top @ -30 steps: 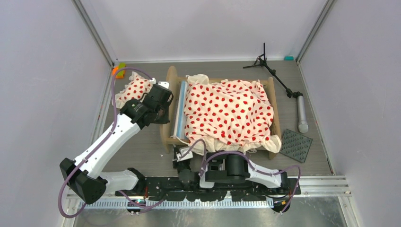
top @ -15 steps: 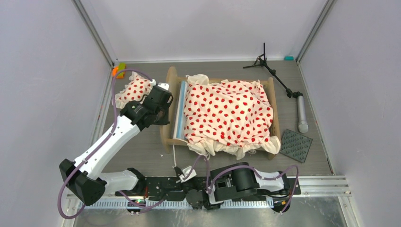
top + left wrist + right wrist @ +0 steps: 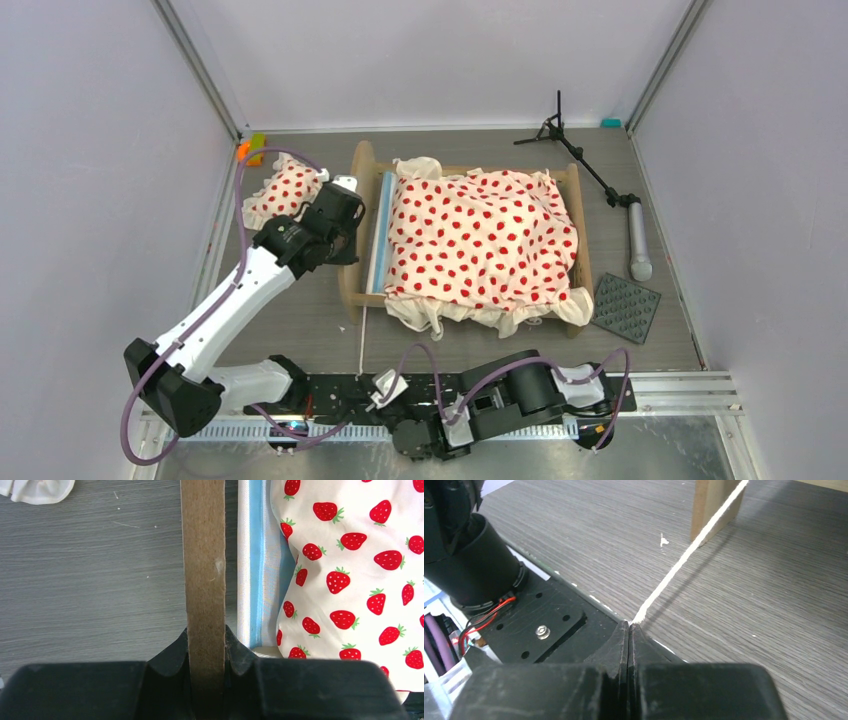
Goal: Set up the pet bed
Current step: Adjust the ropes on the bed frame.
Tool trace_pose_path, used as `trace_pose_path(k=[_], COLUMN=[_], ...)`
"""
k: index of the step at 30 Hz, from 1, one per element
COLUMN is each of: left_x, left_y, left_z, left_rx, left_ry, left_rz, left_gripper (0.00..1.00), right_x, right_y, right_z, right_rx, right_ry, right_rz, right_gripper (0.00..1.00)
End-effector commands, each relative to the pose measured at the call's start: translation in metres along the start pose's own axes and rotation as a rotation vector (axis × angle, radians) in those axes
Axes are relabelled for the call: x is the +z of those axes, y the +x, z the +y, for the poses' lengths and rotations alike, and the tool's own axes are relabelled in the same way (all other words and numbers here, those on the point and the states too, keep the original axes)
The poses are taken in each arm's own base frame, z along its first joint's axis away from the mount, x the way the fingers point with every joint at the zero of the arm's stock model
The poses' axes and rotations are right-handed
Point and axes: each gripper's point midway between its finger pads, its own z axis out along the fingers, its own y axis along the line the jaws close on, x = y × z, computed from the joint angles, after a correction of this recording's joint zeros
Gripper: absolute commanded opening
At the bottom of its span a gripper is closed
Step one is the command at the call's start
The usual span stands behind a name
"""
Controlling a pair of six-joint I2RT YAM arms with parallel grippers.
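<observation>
Nearest us, the right jaws sit low by the arm bases, pressed together on the end of a white cord (image 3: 684, 556). The cord runs taut across the tabletop (image 3: 300, 330) toward the bed's near left leg (image 3: 709, 505). Its far end is hidden, so we can only guess that it belongs to the bedding.

Beyond that, the pet bed (image 3: 350, 295) stands upright mid-table. The strawberry-print cover (image 3: 480, 240) is spread over most of it, with its ruffle hanging over the near rail. A strip of blue-white striped mattress (image 3: 252, 565) shows bare along the left side.

The left jaws grip the top edge of the left end board (image 3: 202, 570), one finger on each face, apparently steadying the frame.

Just outside that board, the matching pillow (image 3: 285, 190) lies on the tabletop beside the left arm, not in the bed.

We judge the job well along: the mattress is in and the cover is on. What remains is to place the pillow on the bare strip, deal with the cord, and perhaps square up the cover.
</observation>
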Motion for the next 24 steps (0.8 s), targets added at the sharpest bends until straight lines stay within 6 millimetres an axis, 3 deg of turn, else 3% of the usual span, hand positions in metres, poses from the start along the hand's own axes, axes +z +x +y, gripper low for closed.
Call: trace_pose_path(k=[1, 10, 18, 24], left_x=[0.007, 0.015, 0.02, 0.018], left_y=[-0.014, -0.009, -0.005, -0.005], left_z=[-0.033, -0.031, -0.028, -0.031], left_rx=[-0.035, -0.028, -0.026, -0.013], left_ry=[0.144, 0.126, 0.111, 0.135], left_rz=[-0.054, -0.047, -0.041, -0.042], left_gripper=[0.0, 0.0, 0.0, 0.0], right_x=[-0.015, -0.043, -0.071, -0.07], right_y=[-0.013, -0.012, 0.008, 0.006], right_z=[0.049, 0.064, 0.087, 0.069], right_rx=[0.053, 0.009, -0.016, 0.003], right_ry=[-0.173, -0.267, -0.415, -0.338], right_rz=[0.036, 0.11, 0.273, 0.245], right_gripper=[0.0, 0.0, 0.0, 0.0])
